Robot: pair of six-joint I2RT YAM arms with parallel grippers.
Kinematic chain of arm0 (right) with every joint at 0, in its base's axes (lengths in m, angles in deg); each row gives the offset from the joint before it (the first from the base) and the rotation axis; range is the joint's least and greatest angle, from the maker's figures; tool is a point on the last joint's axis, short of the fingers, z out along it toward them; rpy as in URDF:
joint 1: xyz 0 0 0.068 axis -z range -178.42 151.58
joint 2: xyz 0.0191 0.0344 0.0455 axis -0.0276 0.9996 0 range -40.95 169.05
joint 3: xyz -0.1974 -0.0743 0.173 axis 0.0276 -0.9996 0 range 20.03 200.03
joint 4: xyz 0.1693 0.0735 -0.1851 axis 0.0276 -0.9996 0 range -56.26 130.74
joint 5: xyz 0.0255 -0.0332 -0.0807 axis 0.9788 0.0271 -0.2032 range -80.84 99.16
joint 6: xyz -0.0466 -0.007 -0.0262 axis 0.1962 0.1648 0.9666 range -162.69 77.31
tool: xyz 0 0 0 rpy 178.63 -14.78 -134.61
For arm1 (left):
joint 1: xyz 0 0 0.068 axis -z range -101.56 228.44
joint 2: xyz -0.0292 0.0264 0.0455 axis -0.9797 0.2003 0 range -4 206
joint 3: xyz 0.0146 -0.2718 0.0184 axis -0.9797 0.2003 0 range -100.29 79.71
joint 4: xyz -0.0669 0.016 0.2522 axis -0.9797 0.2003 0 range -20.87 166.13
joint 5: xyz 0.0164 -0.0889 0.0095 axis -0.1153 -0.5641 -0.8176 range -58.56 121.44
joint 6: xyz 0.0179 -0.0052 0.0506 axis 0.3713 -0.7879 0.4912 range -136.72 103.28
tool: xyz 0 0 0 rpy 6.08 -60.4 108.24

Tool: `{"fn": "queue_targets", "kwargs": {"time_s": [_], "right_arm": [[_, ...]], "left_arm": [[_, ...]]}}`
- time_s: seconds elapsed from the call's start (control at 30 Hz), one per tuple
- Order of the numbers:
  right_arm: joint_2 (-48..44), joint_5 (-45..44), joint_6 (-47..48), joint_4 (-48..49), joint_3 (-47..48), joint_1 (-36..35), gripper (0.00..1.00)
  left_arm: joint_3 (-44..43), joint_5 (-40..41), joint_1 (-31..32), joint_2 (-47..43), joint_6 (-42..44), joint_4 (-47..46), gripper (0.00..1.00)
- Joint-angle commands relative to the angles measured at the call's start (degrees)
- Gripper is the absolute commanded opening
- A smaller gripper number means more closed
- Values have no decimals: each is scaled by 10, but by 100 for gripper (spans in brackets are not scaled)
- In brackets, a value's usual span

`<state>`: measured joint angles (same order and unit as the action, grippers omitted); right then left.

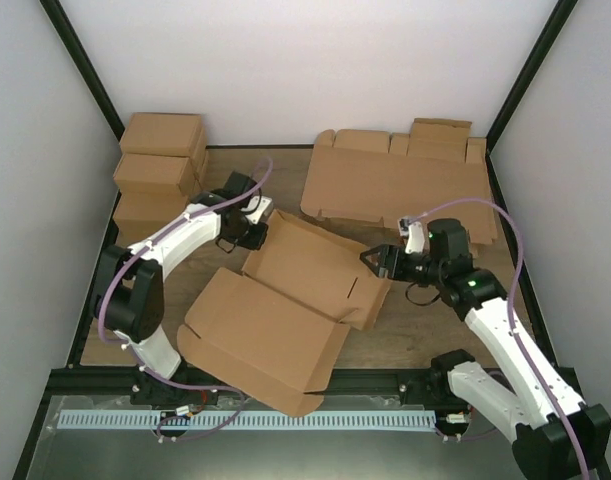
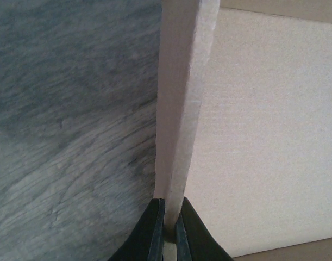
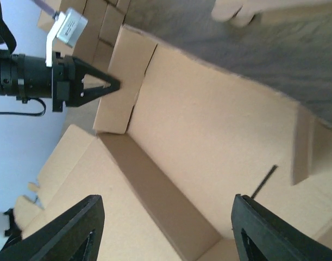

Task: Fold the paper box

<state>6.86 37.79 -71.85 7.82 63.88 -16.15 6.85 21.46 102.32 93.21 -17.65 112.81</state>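
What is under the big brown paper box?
The wooden table shows all around the paper box, and the box's near corner sticks out over the black frame at the table's edge. Anything lying right beneath the cardboard is covered, so I cannot tell.

The paper box is plain brown cardboard, matt. In the left wrist view its face is finely ribbed and its cut edge paler and fibrous. The tabletop is grey-brown wood with visible grain and a dull finish. The left pincer and right pincer are black plastic with a slight sheen. The arm shells are smooth, glossy white. The rail along the near edge looks like ribbed bare metal.
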Motion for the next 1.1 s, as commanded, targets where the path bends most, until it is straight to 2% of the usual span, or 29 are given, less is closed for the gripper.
{"fn": "queue_targets", "kwargs": {"time_s": [0.0,0.07,0.17,0.23,0.4,0.5,0.57,0.73,1.07], "right_arm": [[21,99,-47,98,-50,-31,65],[34,92,-63,143,-70,-67,63],[68,37,-76,184,-79,-130,58],[95,-4,-78,202,-75,-174,47],[168,-159,-63,204,-54,-286,12],[202,-220,-71,215,-59,-324,4],[221,-235,-83,223,-67,-337,1],[250,-229,-102,253,-97,-342,1],[311,-218,-84,244,-99,-344,1]], "left_arm": [[13,44,21,-8,3,34,4],[16,60,29,-4,1,41,4],[21,83,36,-1,-3,48,4],[26,95,40,-1,-6,48,4],[34,131,56,-6,-14,44,4],[38,158,67,-7,-19,43,4],[43,169,70,-8,-23,38,4],[56,193,84,-11,-35,24,5],[40,223,108,17,-46,24,4]]}}
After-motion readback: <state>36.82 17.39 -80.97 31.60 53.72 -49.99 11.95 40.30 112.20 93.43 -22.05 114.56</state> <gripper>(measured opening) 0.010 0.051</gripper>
